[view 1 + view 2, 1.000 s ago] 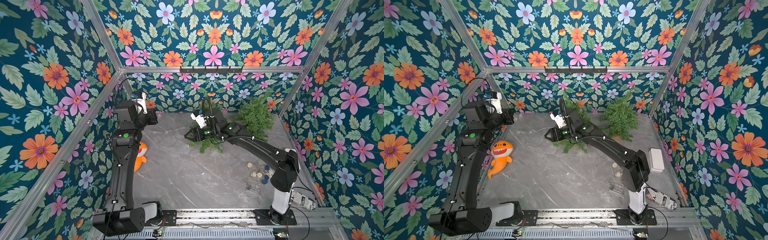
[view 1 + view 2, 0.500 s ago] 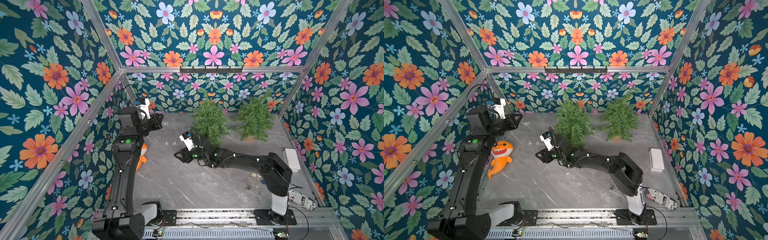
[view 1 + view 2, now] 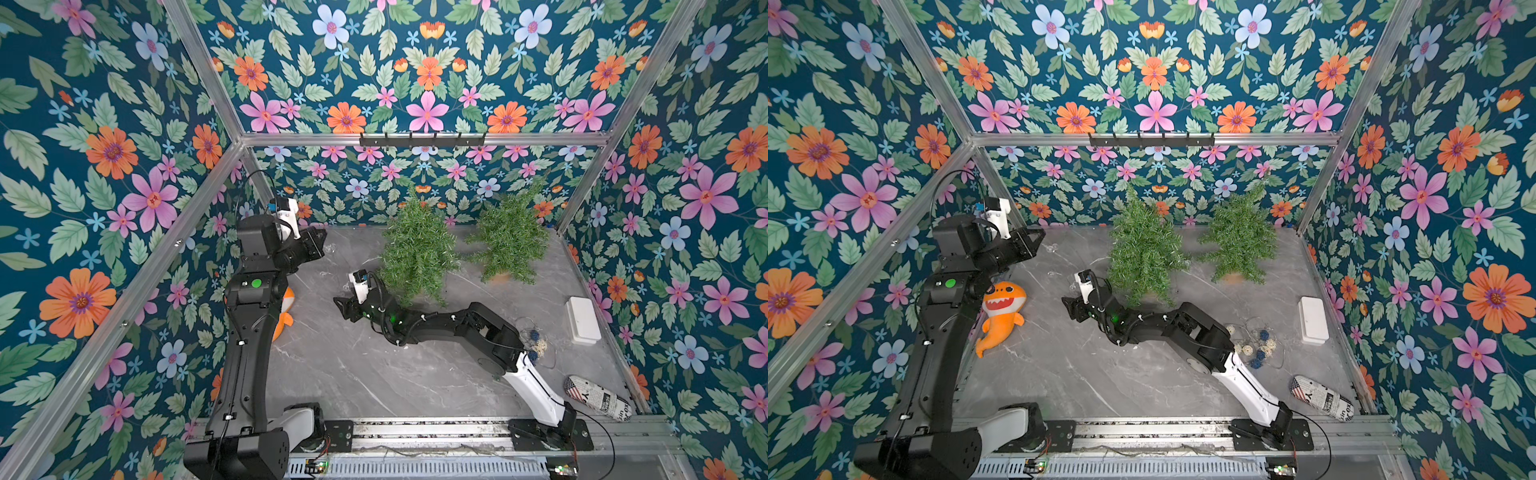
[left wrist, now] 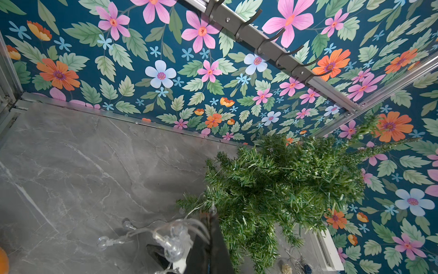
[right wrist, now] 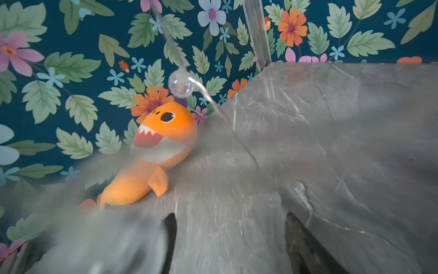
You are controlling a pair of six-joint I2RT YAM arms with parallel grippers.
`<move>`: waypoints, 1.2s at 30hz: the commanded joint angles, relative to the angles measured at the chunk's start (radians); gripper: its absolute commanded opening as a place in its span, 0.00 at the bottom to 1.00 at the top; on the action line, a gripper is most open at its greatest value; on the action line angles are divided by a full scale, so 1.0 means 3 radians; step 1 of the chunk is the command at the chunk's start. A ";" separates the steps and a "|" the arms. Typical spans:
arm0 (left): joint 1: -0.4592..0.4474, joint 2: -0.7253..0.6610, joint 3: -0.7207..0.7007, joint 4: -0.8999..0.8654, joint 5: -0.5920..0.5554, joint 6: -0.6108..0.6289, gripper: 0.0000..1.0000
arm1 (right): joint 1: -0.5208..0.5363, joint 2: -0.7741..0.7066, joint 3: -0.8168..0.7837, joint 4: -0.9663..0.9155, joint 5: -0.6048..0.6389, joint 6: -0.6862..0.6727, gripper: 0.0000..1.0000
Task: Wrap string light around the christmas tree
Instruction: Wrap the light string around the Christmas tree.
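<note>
Two small green trees stand at the back. A string light (image 4: 170,237) of clear bulbs on thin wire runs from my left gripper (image 4: 211,225), which is shut on it, into the lower branches of the nearer christmas tree (image 4: 272,185). In both top views that tree (image 3: 415,253) (image 3: 1144,249) stands upright, with the left gripper (image 3: 323,241) (image 3: 1042,233) raised to its left. My right gripper (image 3: 338,305) (image 3: 1066,305) is open and empty, low over the table in front-left of the tree. One bulb (image 5: 181,84) hangs ahead of the right gripper (image 5: 231,225).
The second tree (image 3: 509,237) stands to the right. An orange shark plush (image 3: 1000,311) lies by the left wall. A white box (image 3: 582,320), a string of woven balls (image 3: 536,340) and a newsprint shoe (image 3: 598,399) lie at the right. A hook rack (image 3: 422,139) hangs on the back wall.
The nearer tree, mostly hidden under my right arm a second ago, now stands in plain view. The right arm has drawn back to the front-left. The left gripper shifted slightly right.
</note>
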 commanded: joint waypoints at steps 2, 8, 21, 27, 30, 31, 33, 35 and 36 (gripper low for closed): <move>0.0000 -0.0005 0.0025 0.0056 -0.0021 -0.0036 0.00 | -0.0005 0.0269 0.0376 -0.0003 0.0143 0.0008 0.71; 0.0000 0.0000 0.0036 0.0056 -0.0034 -0.0054 0.00 | -0.0019 0.0735 0.1141 -0.0376 0.0003 0.0142 0.67; 0.0009 0.0309 0.0145 0.0633 -0.0598 -0.0260 0.00 | 0.0120 -0.0317 -0.0306 -0.0149 -0.0418 0.0520 0.01; 0.0009 0.0357 0.0181 0.0796 -0.0632 -0.0289 0.00 | 0.0192 -0.1092 -0.1066 -0.0379 -0.0809 0.0616 0.00; 0.0010 0.0356 0.0185 0.0861 -0.0604 -0.0289 0.00 | 0.0199 -0.1509 -0.1389 -0.0523 -0.0991 0.0599 0.00; 0.0009 0.0358 0.0189 0.0878 -0.0590 -0.0293 0.00 | 0.0199 -0.1611 -0.1462 -0.0581 -0.1019 0.0578 0.00; 0.0010 0.0352 0.0195 0.0913 -0.0574 -0.0314 0.00 | 0.0199 -0.1794 -0.1547 -0.0751 -0.1153 0.0542 0.00; 0.0010 0.0352 0.0210 0.0926 -0.0516 -0.0334 0.00 | 0.0200 -0.1978 -0.1633 -0.0905 -0.1123 0.0480 0.00; 0.0007 0.0353 0.0223 0.0923 -0.0468 -0.0352 0.00 | 0.0199 -0.2059 -0.1698 -0.0931 -0.1012 0.0465 0.00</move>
